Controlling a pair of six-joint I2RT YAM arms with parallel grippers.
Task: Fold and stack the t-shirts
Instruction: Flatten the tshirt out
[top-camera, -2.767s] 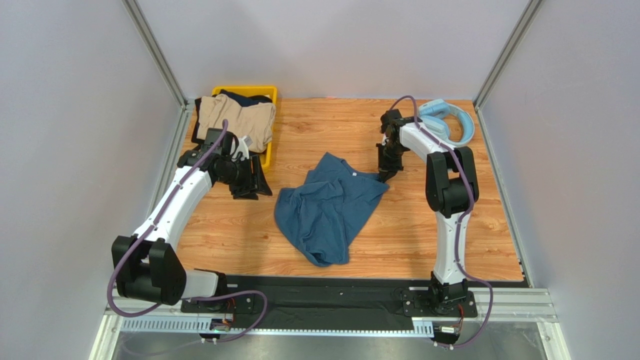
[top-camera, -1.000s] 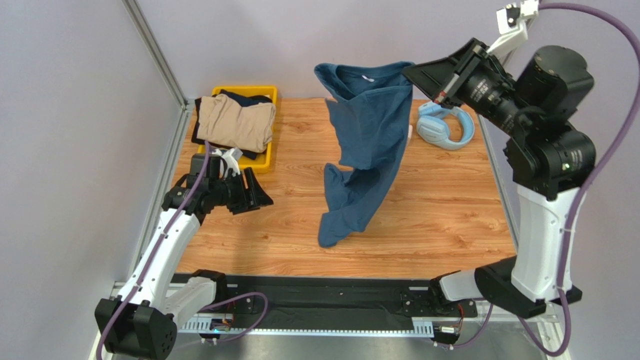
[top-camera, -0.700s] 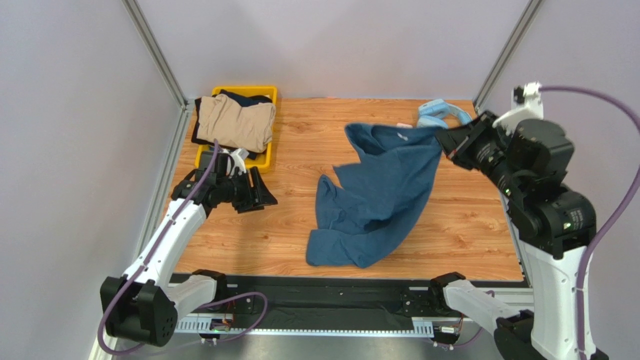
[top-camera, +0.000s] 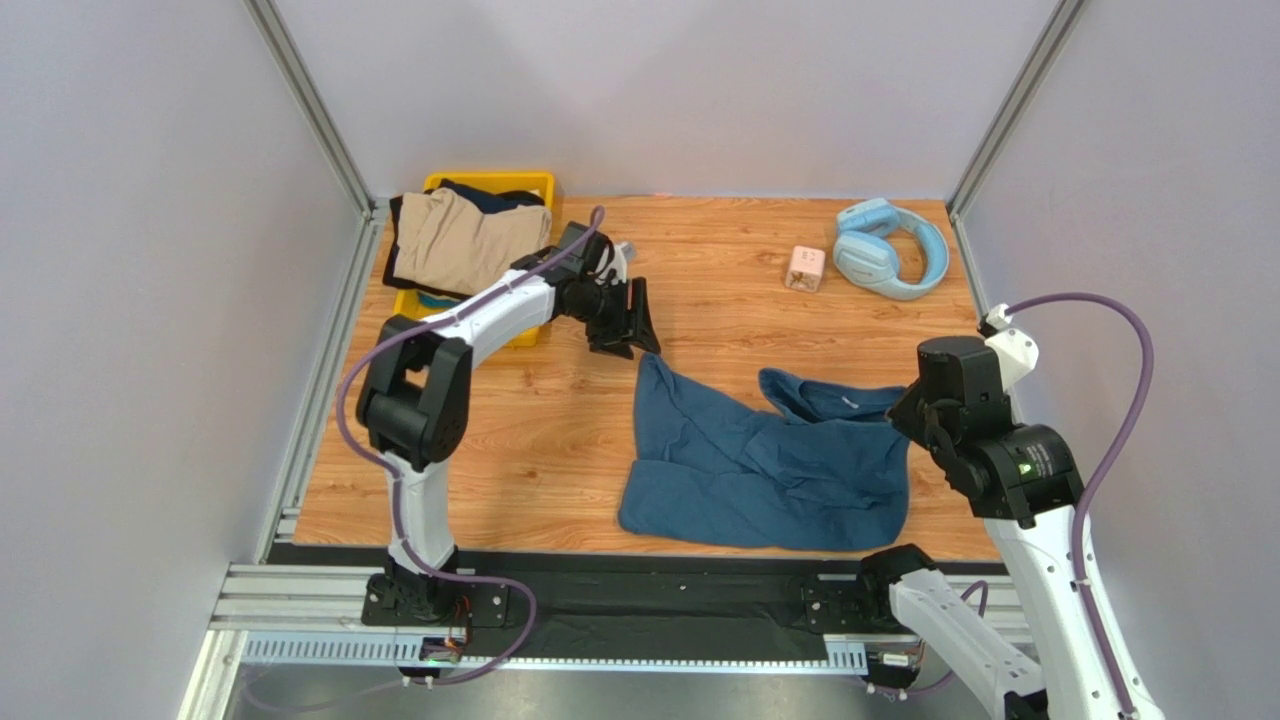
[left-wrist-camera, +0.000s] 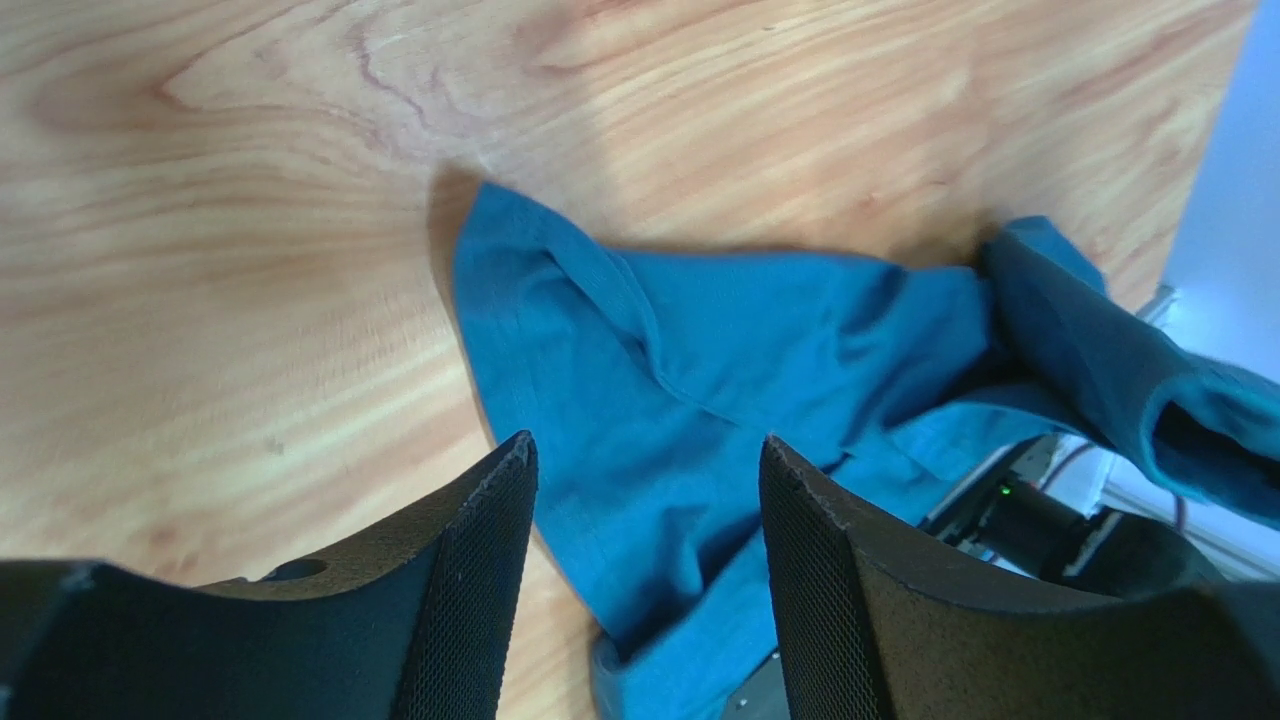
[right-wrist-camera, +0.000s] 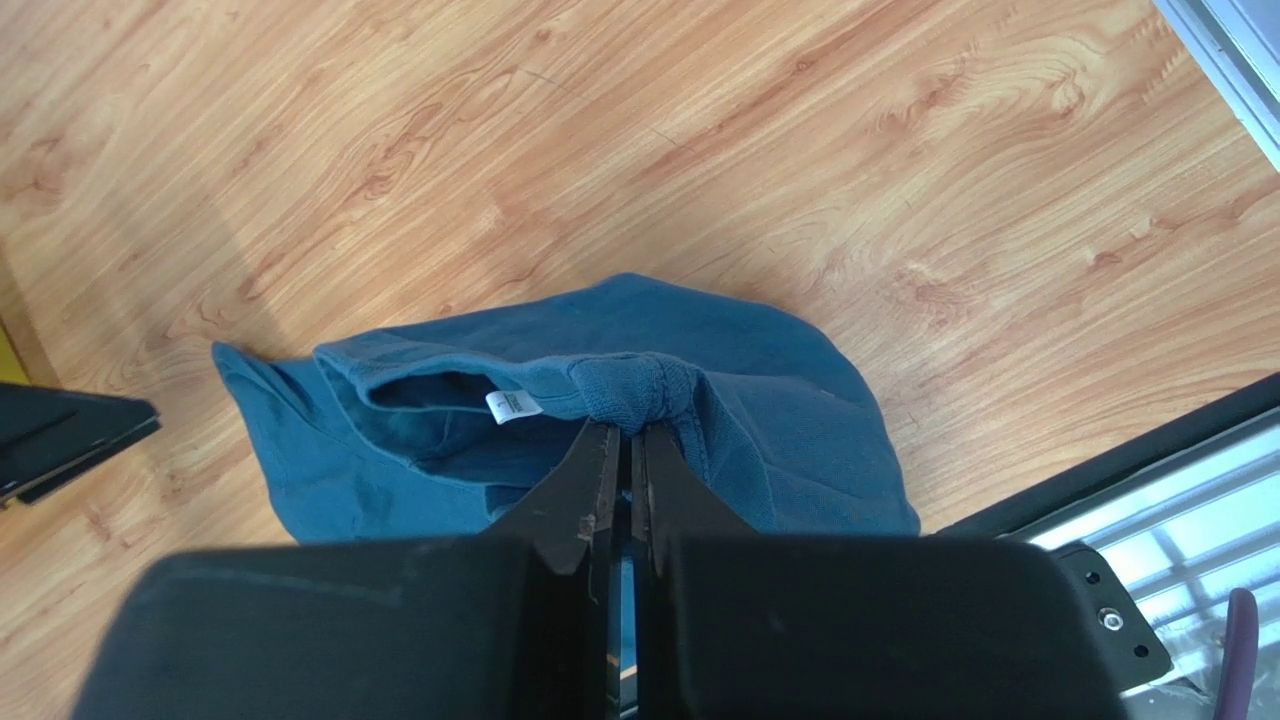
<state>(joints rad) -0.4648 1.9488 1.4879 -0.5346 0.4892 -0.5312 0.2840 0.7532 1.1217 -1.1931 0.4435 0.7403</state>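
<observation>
The teal-blue t-shirt (top-camera: 751, 468) lies crumpled on the wooden counter (top-camera: 496, 450), right of centre and close to the near edge. Its body is spread roughly flat, with loose folds running across it. The right fingers (right-wrist-camera: 616, 450) are closed on the ribbed collar, pinching it just beside the white label (right-wrist-camera: 516, 402). The collar end rises well off the counter toward the right arm. The left fingers (top-camera: 628, 321) stand wide apart and hold nothing. They are positioned just behind the far-left corner of the teal-blue t-shirt. In the left wrist view that corner appears beyond the tip of the left-hand black finger. The fingers do not touch the cloth. A yellow bin (top-camera: 538, 186) sits at the far-left corner of the counter. It holds a bunched tan t-shirt (top-camera: 455, 240) lying on top of a dark navy garment (top-camera: 490, 194). Light-blue headphones (top-camera: 890, 249) lie at the far-right corner, with a small block (top-camera: 807, 269) just beside them.
</observation>
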